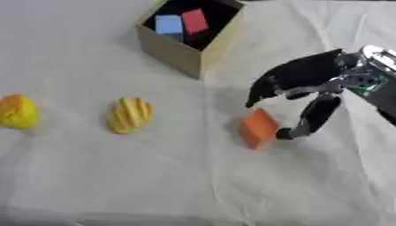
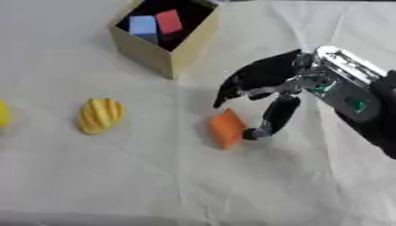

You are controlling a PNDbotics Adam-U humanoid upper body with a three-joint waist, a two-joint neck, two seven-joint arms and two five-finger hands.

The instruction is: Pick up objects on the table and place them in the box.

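The box [image 1: 189, 53] already holds a blue block [image 1: 169, 24] and a red block [image 1: 195, 20]. On the bench [image 1: 154, 176] remain an orange block [image 1: 257, 128] and two yellow pieces [image 1: 129, 114] [image 1: 17, 111]. The right hand [image 1: 298, 84], fingers spread, brackets the orange block without gripping it.

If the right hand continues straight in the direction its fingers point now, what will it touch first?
Probably the orange block. The right hand points down and to the left, its fingers spread above and beside the block, the thumb tip close to the block's right edge. Whether it touches already is unclear. Past the block lies only the white cloth.
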